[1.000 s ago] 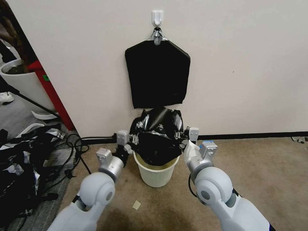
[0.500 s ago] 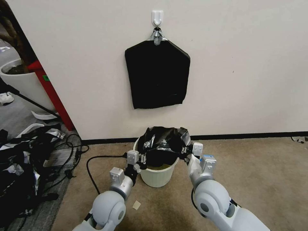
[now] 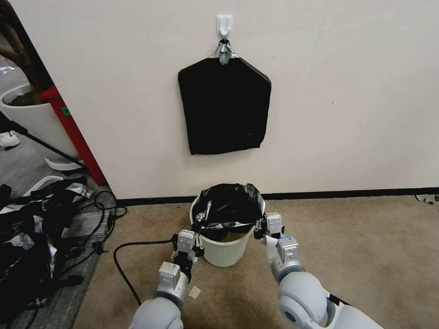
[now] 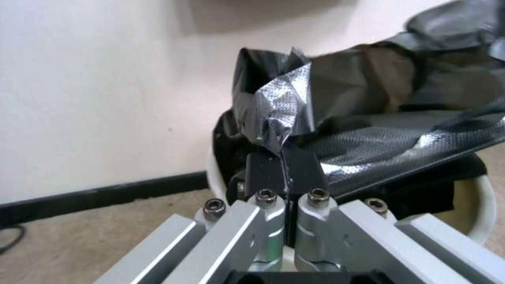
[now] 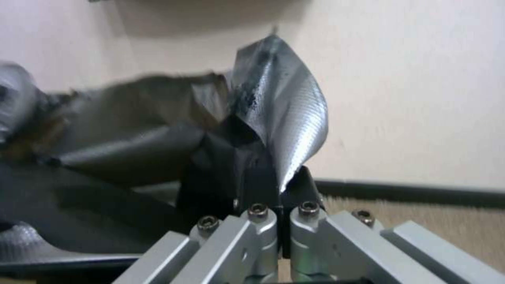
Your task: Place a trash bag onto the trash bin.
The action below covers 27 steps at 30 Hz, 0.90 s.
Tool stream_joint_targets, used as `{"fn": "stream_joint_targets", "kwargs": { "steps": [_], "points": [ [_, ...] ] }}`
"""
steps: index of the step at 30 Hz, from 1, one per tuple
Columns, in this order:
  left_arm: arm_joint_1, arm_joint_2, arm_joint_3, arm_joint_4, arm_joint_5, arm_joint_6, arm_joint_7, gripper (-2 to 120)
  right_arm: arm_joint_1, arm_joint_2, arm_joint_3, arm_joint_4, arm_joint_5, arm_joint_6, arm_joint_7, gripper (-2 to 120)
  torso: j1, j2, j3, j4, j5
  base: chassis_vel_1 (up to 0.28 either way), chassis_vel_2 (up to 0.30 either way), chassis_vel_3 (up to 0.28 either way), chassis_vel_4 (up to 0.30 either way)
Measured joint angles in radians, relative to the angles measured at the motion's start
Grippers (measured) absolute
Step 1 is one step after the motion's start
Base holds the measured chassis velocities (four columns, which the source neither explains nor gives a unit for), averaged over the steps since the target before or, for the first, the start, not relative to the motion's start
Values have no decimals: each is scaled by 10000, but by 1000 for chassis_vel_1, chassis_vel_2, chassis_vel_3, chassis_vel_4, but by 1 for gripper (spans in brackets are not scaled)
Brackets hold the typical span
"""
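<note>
Bin [image 3: 225, 249]: a small cream-white round bin standing on the carpet [image 3: 366, 256], close to the wall [image 3: 343, 91] and its black baseboard.

Bag [image 3: 228, 205]: a crinkled, glossy black bag draped into the mouth of the bin. Its far side lies over the back rim; its near edge runs straight across the opening between the two hands, with some pale inside of the bin showing under that edge.

Left hand [image 3: 197, 230]: low at the bin's left rim, its fingers pressed together on a bunched corner of the bag. The left wrist view shows this hand [image 4: 284, 171] with the film caught between its black pads and a shiny fold rising above them.

Right hand [image 3: 261, 225]: low at the bin's right rim, likewise pinching a corner of the bag. In the right wrist view this hand [image 5: 279, 187] holds a glossy flap that stands up above its fingertips.

Pack [image 3: 224, 105]: a flat black pack of bags hanging from a white hook [image 3: 224, 25] on the wall, straight above the bin.

Floor, left side: a pile of dark cables [image 3: 98, 214] and a white plant pot [image 3: 34, 116], well apart from the bin.
</note>
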Motion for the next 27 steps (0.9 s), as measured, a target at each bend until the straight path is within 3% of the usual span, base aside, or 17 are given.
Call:
{"fn": "stream_joint_targets", "kwargs": {
  "steps": [5,14,19,27],
  "points": [
    [354,-193,-18,-110,450,186,-536,0,-72,-120,-159,89,800,-191,650,0,0,0,0,0,0,0,0,0,0],
    [749,-511,335,5,282,661,-1689,0,-5,-122,-448,-371,1137,-498,1085,0,0,0,1,0,1,0,0,0,0],
    [841,-633,464,103,254,663,-2077,0,-23,-132,-462,-445,1114,-702,1045,0,0,0,1,0,0,0,0,0,0],
    [765,-652,358,466,154,640,-2157,0,3,-247,-469,-622,749,-1034,447,0,0,0,1,0,0,0,0,0,0]
  ]
}}
